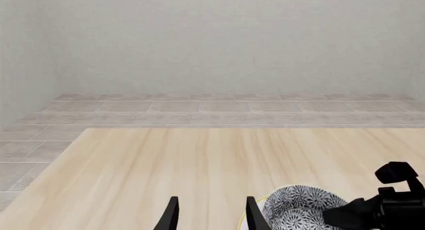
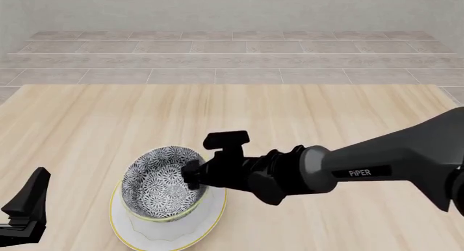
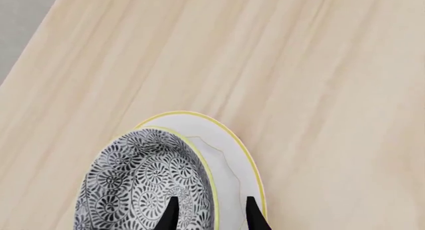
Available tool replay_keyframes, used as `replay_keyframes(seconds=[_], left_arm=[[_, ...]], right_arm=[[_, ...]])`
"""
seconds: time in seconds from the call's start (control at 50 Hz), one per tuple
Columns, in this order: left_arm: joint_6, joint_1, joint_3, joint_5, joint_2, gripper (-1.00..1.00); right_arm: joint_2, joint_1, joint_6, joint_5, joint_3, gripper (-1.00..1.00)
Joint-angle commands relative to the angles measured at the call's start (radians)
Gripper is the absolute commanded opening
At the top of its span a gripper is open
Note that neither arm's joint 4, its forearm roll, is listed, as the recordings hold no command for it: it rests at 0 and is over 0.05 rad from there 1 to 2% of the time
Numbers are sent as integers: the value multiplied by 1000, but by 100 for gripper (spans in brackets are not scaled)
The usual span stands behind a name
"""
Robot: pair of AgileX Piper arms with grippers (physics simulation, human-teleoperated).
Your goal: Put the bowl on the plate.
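Front view, left to right: left gripper (image 2: 25,210) idle at the table edge, fingers apart. Bowl (image 2: 163,183) sits on the plate (image 2: 134,229) (placement looks done). Right gripper (image 2: 194,177) straddles the bowl's rim, seemingly unclamped; next, lift clear.

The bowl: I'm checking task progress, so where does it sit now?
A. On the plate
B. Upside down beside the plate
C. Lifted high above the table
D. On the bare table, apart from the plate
A: the bowl sits upright on the plate, whose white, yellow-edged rim shows around it, with the right end effector straddling the bowl's wall.
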Motion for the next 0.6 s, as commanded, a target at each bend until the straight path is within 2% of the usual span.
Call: replay_keyframes(seconds=[0.02, 0.3, 0.6], left_arm=[[0, 0, 0, 0, 0, 100], [0, 0, 0, 0, 0, 100], [0, 0, 0, 0, 0, 100]], right_arm=[[-13, -5, -11, 7, 1, 100], [-80, -28, -46, 40, -2, 100], [-254, -62, -117, 109, 21, 100]])
